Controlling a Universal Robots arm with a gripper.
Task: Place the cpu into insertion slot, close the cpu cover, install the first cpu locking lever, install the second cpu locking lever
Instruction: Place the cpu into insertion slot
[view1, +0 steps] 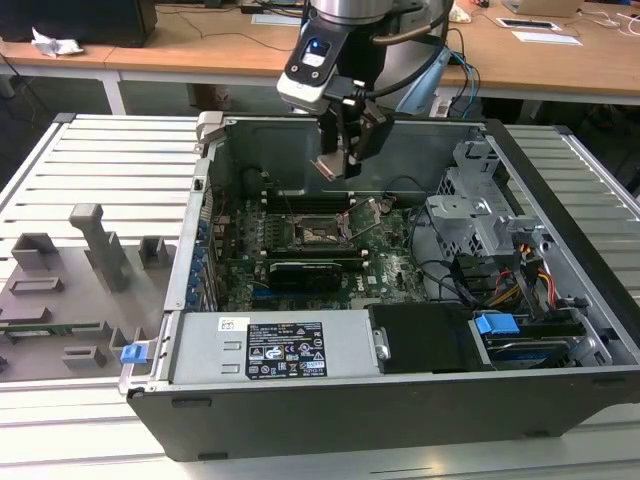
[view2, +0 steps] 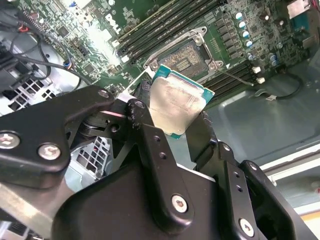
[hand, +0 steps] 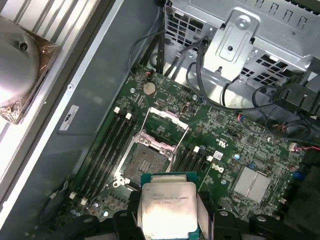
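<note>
The cpu (view1: 331, 166): in the exterior view a small pale square plate, pinched in the gripper (view1: 342, 162) and hanging in the air above the far edge of the motherboard (view1: 390, 265), well clear of the insertion slot (view1: 316, 232) below. Silver-and-black wrist angled steeply down over the far wall of the open computer case (view1: 300, 410). Inside the case: a green board with the silver-framed square slot near its far edge, a long black expansion card (view1: 305, 272) just on the slot's near side, a grey power supply (view1: 200, 350) along the near wall, and a perforated drive cage (view1: 480, 215) at the exterior view's right. Case lying on a grey slatted table (view1: 100, 150), with moulded grey fixtures (view1: 100, 250) toward the table's edge at the exterior view's left.

In the second wrist view, a dull silvery-beige metal face with a green rim, slightly smudged, clamped by two opposite edges between black jointed fingers (view2: 147, 130) closed tight on it. Beyond it the insertion slot, uncovered, its greyish contact field bare.

In the first wrist view, the cpu near the slot, not touching it. The cpu cover (hand: 168, 125), a thin metal frame with a central window, standing open beside the slot. Black memory slots (hand: 107, 150) in rows on both flanks.
</note>
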